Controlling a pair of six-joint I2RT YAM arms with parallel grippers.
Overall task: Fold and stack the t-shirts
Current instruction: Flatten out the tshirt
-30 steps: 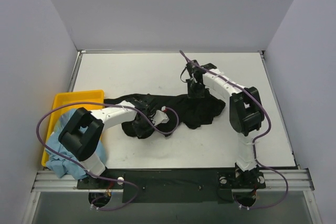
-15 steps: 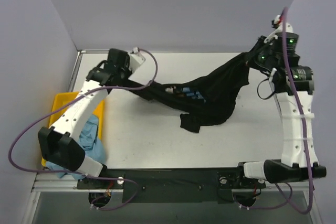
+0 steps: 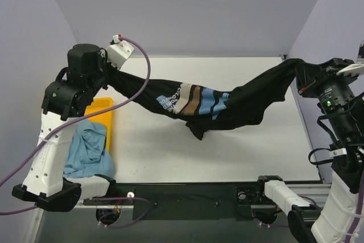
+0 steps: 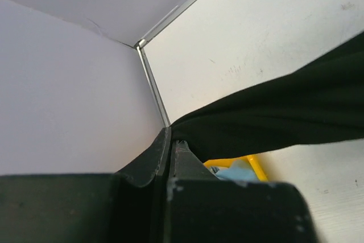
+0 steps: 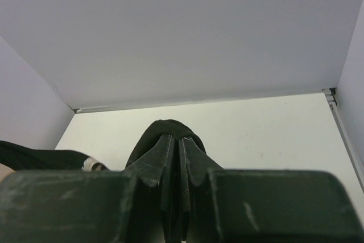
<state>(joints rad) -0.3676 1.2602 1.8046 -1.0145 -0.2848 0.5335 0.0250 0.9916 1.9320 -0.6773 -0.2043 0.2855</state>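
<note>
Raised and stretched, black t-shirt [image 3: 250, 98] shows print [image 3: 190, 101] mostly overhead.

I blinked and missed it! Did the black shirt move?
Yes. The black shirt was bunched on the table beside the yellow tray; now it hangs stretched in the air from near the tray across to the right wall.

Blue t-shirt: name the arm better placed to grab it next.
Left, likely. The blue t-shirt lies at the table's near left corner, partly covering the yellow tray, far from the right gripper. Both it and the left gripper are shut on the black t-shirt.
</note>
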